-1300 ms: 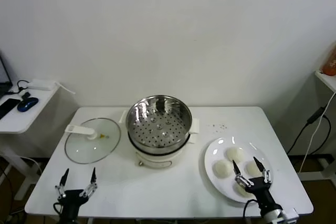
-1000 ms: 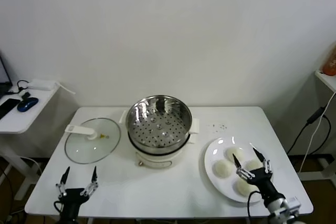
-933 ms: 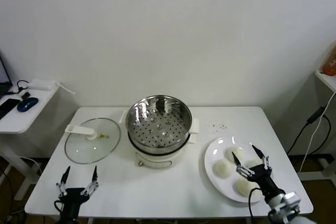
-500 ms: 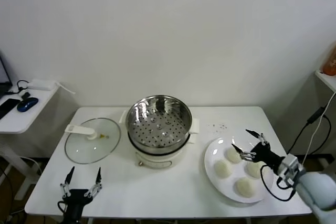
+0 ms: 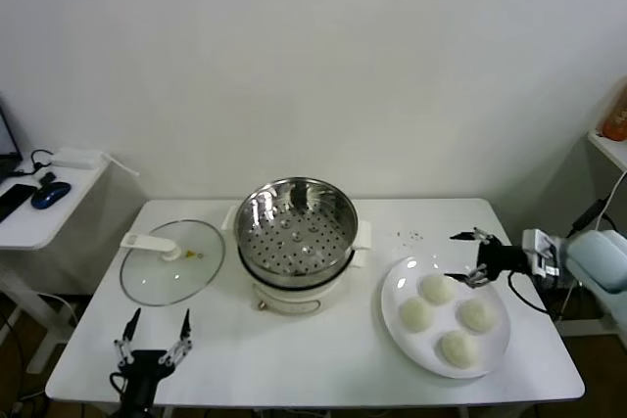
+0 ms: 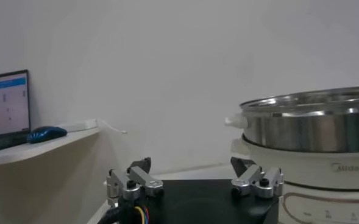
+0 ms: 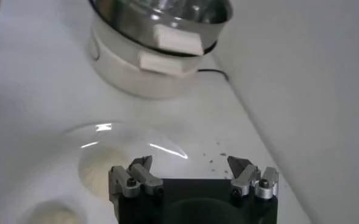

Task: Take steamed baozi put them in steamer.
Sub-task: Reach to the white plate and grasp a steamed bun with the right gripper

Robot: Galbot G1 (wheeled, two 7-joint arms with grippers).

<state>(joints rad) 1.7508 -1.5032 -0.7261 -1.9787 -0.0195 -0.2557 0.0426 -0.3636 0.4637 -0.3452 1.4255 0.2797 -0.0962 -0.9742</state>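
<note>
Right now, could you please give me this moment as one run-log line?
right gripper: open, at plate's far edge | baozi: four on plate | steamer: empty | left gripper: open, parked

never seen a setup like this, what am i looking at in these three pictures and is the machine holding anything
It is a two-armed robot at a white table. One picture looks down from its head; the other two come from cameras on its wrists. On the table stand a steel steamer on a white pot base, a glass lid, and a white plate with four steamed baozi. The right gripper hangs open beside the plate's far edge, holding nothing. The left gripper waits open at the table's near edge, also holding nothing.
</note>
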